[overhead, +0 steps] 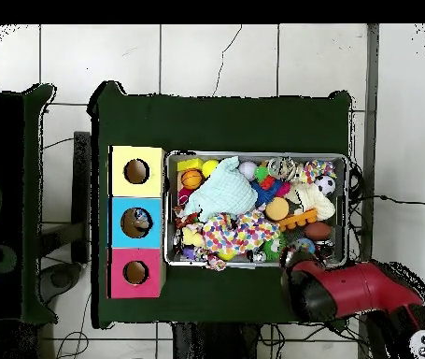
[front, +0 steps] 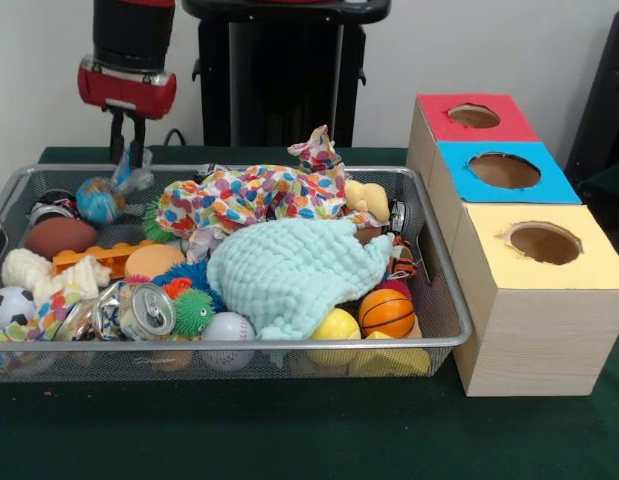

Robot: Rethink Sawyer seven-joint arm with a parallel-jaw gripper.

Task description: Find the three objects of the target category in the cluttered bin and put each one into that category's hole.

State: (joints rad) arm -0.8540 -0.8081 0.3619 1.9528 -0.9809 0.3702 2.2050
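Gripper hanging over the bin at the corner nearest the robot's base, fingers drawn close on a clear crumpled plastic bottle dangling just above the globe ball. Bottle not yet clear of the clutter; grip looks narrow, on the upper part only.

Bin on the green table, pale wooden box alongside toward one short edge. Blue-surround hole in the middle section, between red hole and yellow hole, well apart from the gripper, across the full length of the bin.

Step judged: retrieval of a bottle. In overhead view, something visible inside the blue hole; identity unclear.

Next move calls for: carry high over the polka-dot cloth and mint cloth, centre over blue hole, then release. No other bottles seen; probably under cloths.
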